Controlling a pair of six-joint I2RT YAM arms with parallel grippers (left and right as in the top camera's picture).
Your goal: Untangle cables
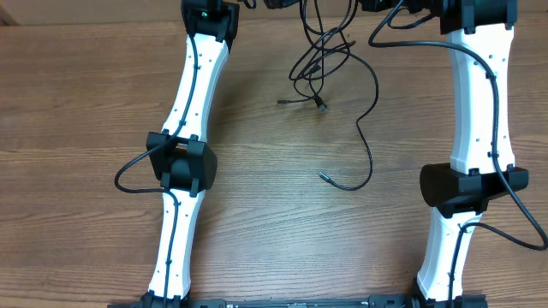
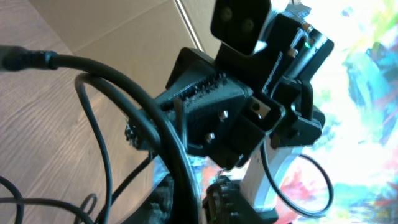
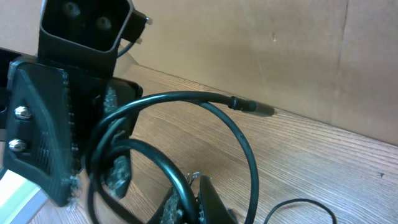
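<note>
thin black tangled cables bunched far-centre, hanging above brown wood-grain table, one tail trailing loose toward base side. looks like the pull-apart step imo. right gripper jaws together, can't tell if pinching a strand; left gripper spread, can't tell. next: spread arms slowly, don't tighten the knot.

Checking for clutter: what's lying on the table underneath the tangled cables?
Only bare wooden table shows under the cables. Their upper ends leave the overhead view, so that part is unseen.

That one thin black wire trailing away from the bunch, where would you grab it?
Probably just behind its small plug, coming in from the side: that wire hangs above the table, its end free and well clear of the tangle.
</note>
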